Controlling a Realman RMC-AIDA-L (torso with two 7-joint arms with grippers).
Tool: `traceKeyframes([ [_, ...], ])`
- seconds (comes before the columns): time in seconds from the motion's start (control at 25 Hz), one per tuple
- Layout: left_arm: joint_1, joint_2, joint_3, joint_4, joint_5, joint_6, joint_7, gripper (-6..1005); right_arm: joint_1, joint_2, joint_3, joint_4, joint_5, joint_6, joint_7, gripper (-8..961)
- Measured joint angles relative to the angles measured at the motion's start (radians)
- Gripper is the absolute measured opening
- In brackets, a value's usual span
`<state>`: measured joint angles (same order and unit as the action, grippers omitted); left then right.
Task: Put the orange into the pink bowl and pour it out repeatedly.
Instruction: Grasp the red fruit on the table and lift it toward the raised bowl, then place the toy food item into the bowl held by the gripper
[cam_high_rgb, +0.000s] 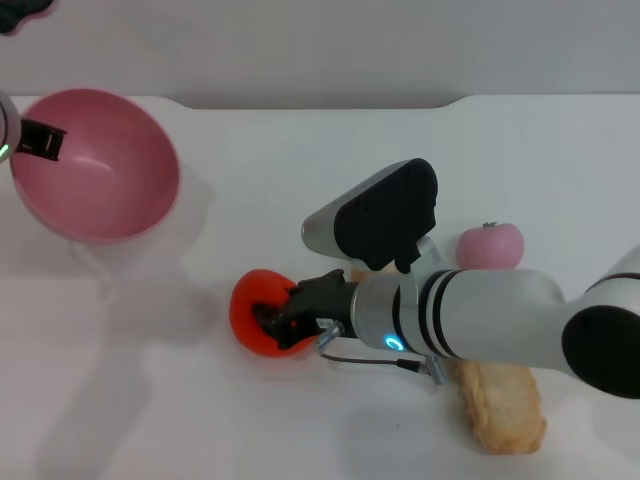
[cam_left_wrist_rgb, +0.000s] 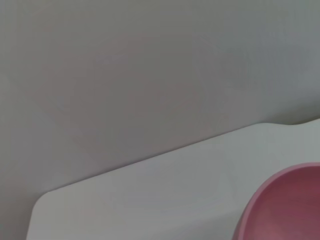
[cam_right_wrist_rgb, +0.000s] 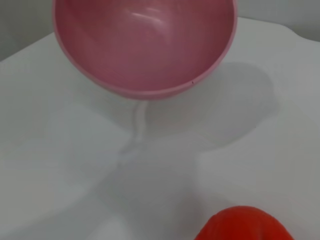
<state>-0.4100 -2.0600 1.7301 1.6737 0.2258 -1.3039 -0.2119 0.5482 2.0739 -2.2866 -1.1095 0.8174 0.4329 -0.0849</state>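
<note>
The orange (cam_high_rgb: 250, 305) lies on the white table left of centre, and its top also shows in the right wrist view (cam_right_wrist_rgb: 245, 225). My right gripper (cam_high_rgb: 283, 312) reaches it from the right, black fingers closing over its right side. The pink bowl (cam_high_rgb: 110, 175) hangs tilted above the table at the far left, its empty inside facing the orange; it appears too in the right wrist view (cam_right_wrist_rgb: 145, 45) and the left wrist view (cam_left_wrist_rgb: 285, 205). My left gripper (cam_high_rgb: 38, 140) clamps the bowl's left rim.
A pink-purple fruit (cam_high_rgb: 490, 245) sits behind my right forearm. A beige bread-like piece (cam_high_rgb: 500, 400) lies near the front right. The table's back edge (cam_high_rgb: 320, 100) runs along a grey wall. Bare table lies between the bowl and the orange.
</note>
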Motion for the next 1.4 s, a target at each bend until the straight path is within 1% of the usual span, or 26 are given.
traceKeyframes([
  [0.12,0.000,0.000,0.000,-0.004,-0.005,0.003,0.002,41,-0.022,-0.001,0.008,-0.030,0.000,0.002,-0.025,294],
  [0.28,0.000,0.000,0.000,-0.013,-0.011,0.012,0.002,41,-0.111,-0.003,0.071,-0.155,-0.051,0.045,-0.075,264],
  [0.4,0.000,0.000,0.000,-0.020,-0.023,0.014,0.007,41,-0.191,0.001,0.136,-0.276,-0.148,0.109,-0.082,240],
  [0.56,0.001,0.000,-0.004,-0.026,-0.042,0.014,0.019,41,-0.278,0.004,0.199,-0.450,-0.239,0.195,-0.082,203],
  [0.6,0.007,0.000,-0.009,-0.028,-0.075,0.012,0.040,41,-0.307,0.005,0.222,-0.533,-0.282,0.232,-0.082,195],
  [0.64,0.009,0.000,-0.010,-0.028,-0.085,0.010,0.047,41,-0.319,0.005,0.232,-0.573,-0.301,0.248,-0.082,187],
  [0.68,0.009,0.000,-0.010,-0.028,-0.085,0.010,0.047,41,-0.319,0.005,0.232,-0.573,-0.301,0.248,-0.082,179],
  [0.84,0.014,0.000,-0.001,-0.028,-0.133,-0.002,0.072,41,-0.344,0.007,0.265,-0.690,-0.337,0.294,-0.084,146],
  [0.96,0.014,-0.002,0.023,-0.028,-0.180,-0.011,0.084,41,-0.342,0.007,0.273,-0.730,-0.355,0.303,-0.084,121],
  [1.12,-0.002,-0.002,0.077,-0.020,-0.220,-0.025,0.085,41,-0.322,0.005,0.269,-0.723,-0.361,0.301,-0.082,95],
  [1.28,-0.039,-0.004,0.115,-0.018,-0.261,-0.039,0.085,41,-0.312,0.004,0.251,-0.690,-0.355,0.283,-0.078,70],
  [1.4,-0.046,-0.004,0.120,-0.017,-0.272,-0.039,0.085,41,-0.311,0.005,0.243,-0.674,-0.352,0.272,-0.076,64],
])
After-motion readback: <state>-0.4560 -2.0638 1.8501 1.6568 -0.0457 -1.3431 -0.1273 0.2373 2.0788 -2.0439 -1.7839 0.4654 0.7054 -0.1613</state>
